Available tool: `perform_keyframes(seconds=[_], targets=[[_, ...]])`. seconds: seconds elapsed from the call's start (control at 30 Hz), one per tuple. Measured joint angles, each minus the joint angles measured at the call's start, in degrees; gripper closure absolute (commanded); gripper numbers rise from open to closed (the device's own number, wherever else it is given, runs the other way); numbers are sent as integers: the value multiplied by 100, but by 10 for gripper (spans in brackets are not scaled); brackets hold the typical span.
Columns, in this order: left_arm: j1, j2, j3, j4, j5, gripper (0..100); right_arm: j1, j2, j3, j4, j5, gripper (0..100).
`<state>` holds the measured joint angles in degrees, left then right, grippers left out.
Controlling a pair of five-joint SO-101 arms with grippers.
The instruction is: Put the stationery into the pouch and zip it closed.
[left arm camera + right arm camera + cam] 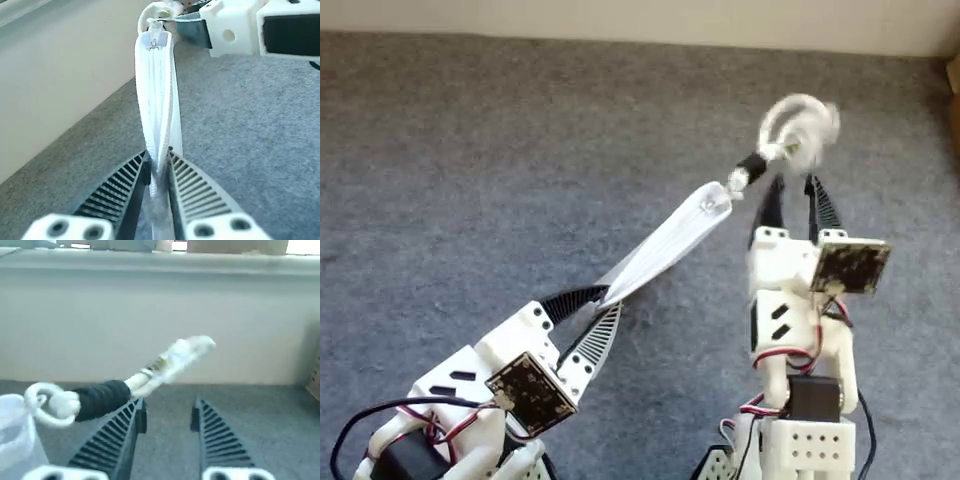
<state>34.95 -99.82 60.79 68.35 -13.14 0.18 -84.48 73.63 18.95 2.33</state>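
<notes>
My left gripper (608,298) is shut on one end of the white pouch (670,245), holding it off the carpet so it slants toward the right arm. In the left wrist view the pouch (156,100) stands edge-on, pinched by the gripper (158,167), with the zipper slider (155,37) at its far end. A black strap (752,165) and a white ring (798,122) hang from the slider. My right gripper (793,205) is open just below that ring. In the right wrist view the strap (100,397) lies beside one finger of the gripper (167,412), with nothing between the fingers.
Grey carpet (470,160) covers the whole work surface. A pale wall (150,315) runs along its far edge. The right arm's white body (240,25) is close to the pouch's far end.
</notes>
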Motion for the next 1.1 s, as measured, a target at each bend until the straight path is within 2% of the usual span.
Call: perform_keyframes(seconds=[0.07, 0.23, 0.33, 0.6, 0.8, 1.1], targets=[[0, 0, -9, 18, -70, 994, -9, -35, -9, 352, -246, 668], [-9, 0, -18, 26, -88, 994, -308, -167, -237, 1521, -431, 667], [-290, 0, -44, 26, -79, 994, -360, -686, -387, 1899, -440, 667], [-826, 0, 9, -220, -396, 994, -404, -1969, -281, 1952, -440, 667], [-1266, 18, 35, -571, -1037, 994, -404, -1996, -211, 1767, -448, 667], [-2224, 97, 53, -1266, -1600, 994, -404, -2048, 18, 1635, -448, 667]])
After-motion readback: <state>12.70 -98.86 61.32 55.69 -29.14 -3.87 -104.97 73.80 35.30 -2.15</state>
